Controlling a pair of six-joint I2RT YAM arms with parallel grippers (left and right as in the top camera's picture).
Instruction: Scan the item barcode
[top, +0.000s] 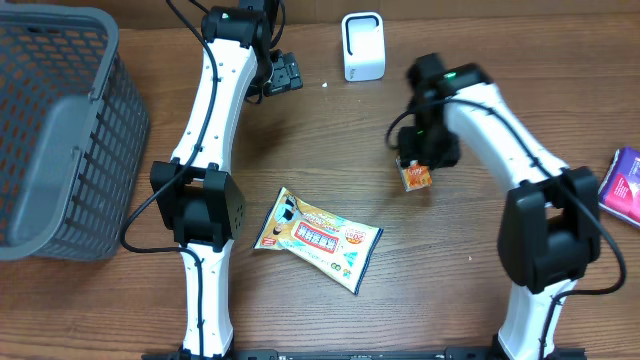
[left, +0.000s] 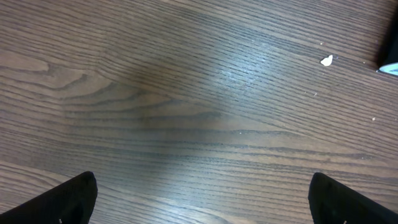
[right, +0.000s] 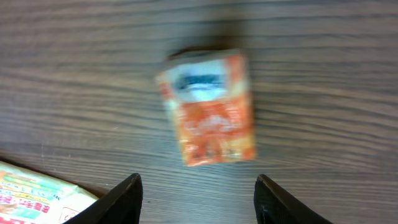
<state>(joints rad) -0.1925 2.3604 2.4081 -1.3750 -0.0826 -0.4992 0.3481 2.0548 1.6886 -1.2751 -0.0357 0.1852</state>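
Orange little packet (right: 208, 106) lies on the wooden tabletop (right: 336, 56), right of the middle, just ahead of the spread right end effector (right: 198, 186). Left end effector (left: 202, 196) is spread wide, holding nothing.

The left arm (top: 215, 100) and right arm (top: 497, 115) look alike; slim white links run between boxy black joint housings (top: 205, 208); thin black cables (top: 133, 228) loop out beside them; a small green light (top: 452, 73) glows on a black wrist block; the left gripper (left: 199, 205) and right gripper (right: 196, 200) have matte black, wedge-shaped fingers (right: 124, 200).
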